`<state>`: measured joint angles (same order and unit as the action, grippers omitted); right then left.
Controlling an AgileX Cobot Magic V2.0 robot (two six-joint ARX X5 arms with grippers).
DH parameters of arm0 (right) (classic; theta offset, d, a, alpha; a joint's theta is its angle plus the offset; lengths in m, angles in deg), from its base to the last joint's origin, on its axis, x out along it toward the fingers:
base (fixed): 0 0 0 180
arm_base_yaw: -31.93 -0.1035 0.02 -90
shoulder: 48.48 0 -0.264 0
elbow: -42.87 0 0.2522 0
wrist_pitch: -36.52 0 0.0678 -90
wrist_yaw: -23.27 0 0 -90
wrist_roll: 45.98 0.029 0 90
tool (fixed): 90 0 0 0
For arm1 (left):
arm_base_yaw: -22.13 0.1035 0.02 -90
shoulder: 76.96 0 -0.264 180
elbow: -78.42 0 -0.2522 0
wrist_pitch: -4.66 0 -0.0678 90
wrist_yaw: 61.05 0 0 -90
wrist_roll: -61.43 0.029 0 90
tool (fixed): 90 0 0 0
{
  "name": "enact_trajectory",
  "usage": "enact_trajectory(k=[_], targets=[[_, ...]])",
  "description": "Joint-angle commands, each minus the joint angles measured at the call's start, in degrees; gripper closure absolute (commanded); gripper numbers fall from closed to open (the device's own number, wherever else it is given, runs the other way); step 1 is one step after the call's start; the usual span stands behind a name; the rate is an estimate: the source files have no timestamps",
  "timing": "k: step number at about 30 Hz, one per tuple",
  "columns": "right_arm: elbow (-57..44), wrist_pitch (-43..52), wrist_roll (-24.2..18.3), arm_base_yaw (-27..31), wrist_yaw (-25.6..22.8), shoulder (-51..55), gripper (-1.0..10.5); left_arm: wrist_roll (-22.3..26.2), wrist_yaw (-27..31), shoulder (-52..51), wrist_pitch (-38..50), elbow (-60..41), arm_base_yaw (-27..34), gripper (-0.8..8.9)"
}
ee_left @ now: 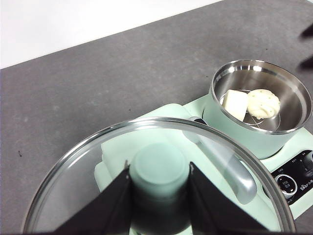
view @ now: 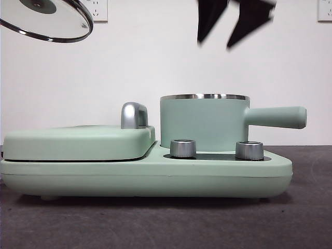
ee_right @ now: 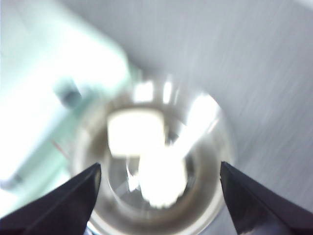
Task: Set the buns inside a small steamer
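Buns sit inside the small steamer (ee_left: 259, 105): 2 of them, touching side by side on the steel rack at its bottom. The smooth bun (ee_left: 235, 104) is loaf-shaped and lies toward the griddle side; the twisted bun (ee_left: 264, 103), flecked with green, lies next to it. In the right wrist view the same 2 pale shapes show through heavy blur, inside the bright steel ring of the pot.

From the front, the small steamer stands uncovered on the right half of the mint-green base (view: 155, 176), its steel rim level and its straight handle (view: 275, 117) pointing right. 2 steel knobs (view: 183, 148) stand on the base just in front of it. The flat hinged griddle (view: 78, 142) with its chrome handle (view: 134, 114) fills the left half of the base.

The right gripper (view: 223, 36) hangs above the pot, clear of the rim, its 2 black jaws spread wide with nothing between them; it is blurred in both views.

The left gripper (ee_left: 159, 188) is pinching the green knob (ee_left: 159, 171) of the glass lid (ee_left: 88, 166), holding it tilted in the air, up and to the left of the griddle, well apart from the pot.
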<state>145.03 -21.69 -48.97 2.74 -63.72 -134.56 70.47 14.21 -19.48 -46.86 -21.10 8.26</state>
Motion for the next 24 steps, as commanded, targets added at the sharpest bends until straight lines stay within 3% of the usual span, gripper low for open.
enact_trajectory(k=[1,7,11,19,24], targets=[[-1.6,4.4,1.0,-0.9,0.2,4.2,5.6,0.6,-0.1,0.3,1.3,1.0,0.0,7.98],[-20.0,18.4,3.5,-1.5,-0.3,21.3,5.6,0.6,-0.1,0.7,1.3,1.0,0.0,7.98],[-31.1,22.9,6.7,-1.8,-1.0,30.0,5.6,0.6,-0.1,1.1,1.3,1.0,0.0,7.98],[-47.4,21.5,7.2,-4.2,-5.7,46.2,5.7,0.5,-0.1,2.5,1.4,1.0,-0.2,7.98],[-49.9,14.7,8.8,-4.7,-6.9,54.1,5.7,0.3,-0.3,4.6,1.9,1.0,-2.4,7.98]])
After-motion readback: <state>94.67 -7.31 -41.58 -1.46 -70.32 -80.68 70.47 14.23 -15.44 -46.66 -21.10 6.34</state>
